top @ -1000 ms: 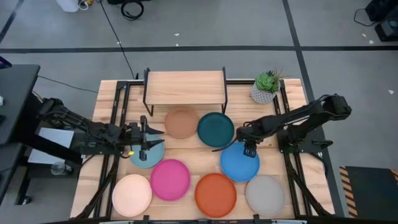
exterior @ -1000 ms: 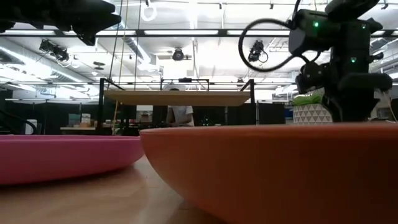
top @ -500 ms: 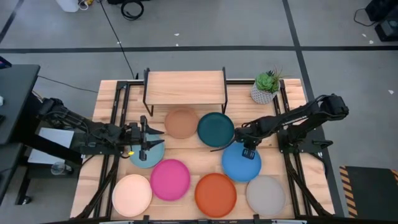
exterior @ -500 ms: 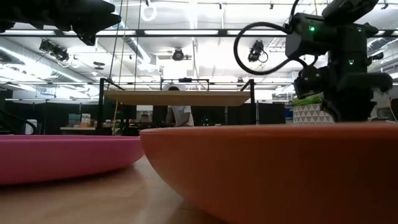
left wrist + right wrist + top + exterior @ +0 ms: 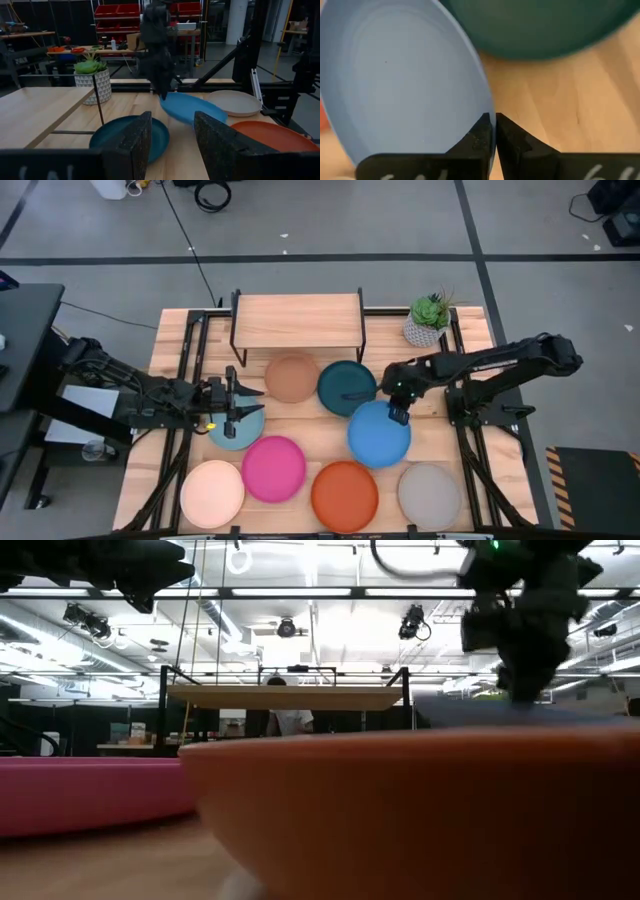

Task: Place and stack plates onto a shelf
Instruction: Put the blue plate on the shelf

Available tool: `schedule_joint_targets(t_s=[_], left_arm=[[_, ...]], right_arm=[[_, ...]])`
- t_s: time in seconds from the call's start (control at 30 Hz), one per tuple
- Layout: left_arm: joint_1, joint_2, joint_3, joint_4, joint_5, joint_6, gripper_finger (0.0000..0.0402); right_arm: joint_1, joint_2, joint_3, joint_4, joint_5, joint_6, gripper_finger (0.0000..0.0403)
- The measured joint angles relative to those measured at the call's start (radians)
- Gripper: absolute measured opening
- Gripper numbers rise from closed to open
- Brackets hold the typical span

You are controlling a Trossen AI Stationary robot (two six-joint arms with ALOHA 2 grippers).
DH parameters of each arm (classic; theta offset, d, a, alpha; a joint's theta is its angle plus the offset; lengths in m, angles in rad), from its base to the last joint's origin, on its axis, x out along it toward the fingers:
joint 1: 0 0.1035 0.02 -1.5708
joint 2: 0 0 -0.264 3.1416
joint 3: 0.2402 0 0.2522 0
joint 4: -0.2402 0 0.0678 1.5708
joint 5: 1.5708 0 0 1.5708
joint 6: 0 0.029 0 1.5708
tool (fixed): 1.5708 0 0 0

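My right gripper (image 5: 397, 412) is shut on the bright blue plate (image 5: 380, 433), which lies right of the table's middle. The other plates lie flat on the table: tan (image 5: 291, 378), dark teal (image 5: 347, 387), light teal (image 5: 237, 427), pink (image 5: 273, 468), cream (image 5: 212, 492), orange (image 5: 345, 495) and grey (image 5: 430, 495). The shelf (image 5: 297, 320) stands at the far edge with nothing on its top. My left gripper (image 5: 240, 408) hangs open over the light teal plate, with nothing between its fingers (image 5: 215, 142). My right gripper pinches the blue plate's rim (image 5: 484, 107) on its far right side. One finger (image 5: 480, 135) is over the plate's inner face and the other is outside the rim. The fingers come from above, pointing down. The plate is tilted with the held rim (image 5: 165, 96) raised.
A potted plant (image 5: 428, 320) stands at the far right, beside the shelf. Black frame rails run along the table's left and right sides. Bare wood shows between the plates and the shelf's legs. A person stands in the room beyond the shelf (image 5: 285, 720).
My right gripper has shut on the blue plate's rim and risen, moving a little toward the far left. The plate has tipped up at the held edge and shifted left with it. The orange plate has slid slightly.
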Motion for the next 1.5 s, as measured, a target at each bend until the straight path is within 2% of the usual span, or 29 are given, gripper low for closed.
schedule_joint_targets(t_s=[0.17,0.3,0.7,0.93,1.1,1.23,1.5], left_arm=[[0.000,0.000,0.000,-0.002,0.000,0.000,0.0158],[0.000,0.000,0.001,-0.026,0.000,0.001,0.0158],[0.000,0.000,0.001,-0.077,0.000,-0.050,0.0158],[0.000,0.000,0.001,-0.117,0.011,-0.101,0.0158],[0.000,0.000,0.001,-0.129,0.044,-0.122,0.0158],[0.000,0.000,0.001,-0.143,0.045,-0.124,0.0158],[0.000,0.000,0.001,-0.156,0.045,-0.124,0.0158]], right_arm=[[-0.057,-0.018,0.123,-0.026,0.001,-0.057,0.0019],[-0.125,0.032,0.275,-0.060,0.008,-0.135,0.0021],[-0.387,0.369,0.849,-0.256,0.006,-0.387,0.0022],[-0.541,0.554,1.113,-0.337,-0.030,-0.461,0.0022],[-0.627,0.663,1.204,-0.368,-0.096,-0.485,0.0022],[-0.677,0.728,1.241,-0.379,-0.103,-0.491,0.0022],[-0.742,0.763,1.255,-0.384,-0.163,-0.505,0.0036]])
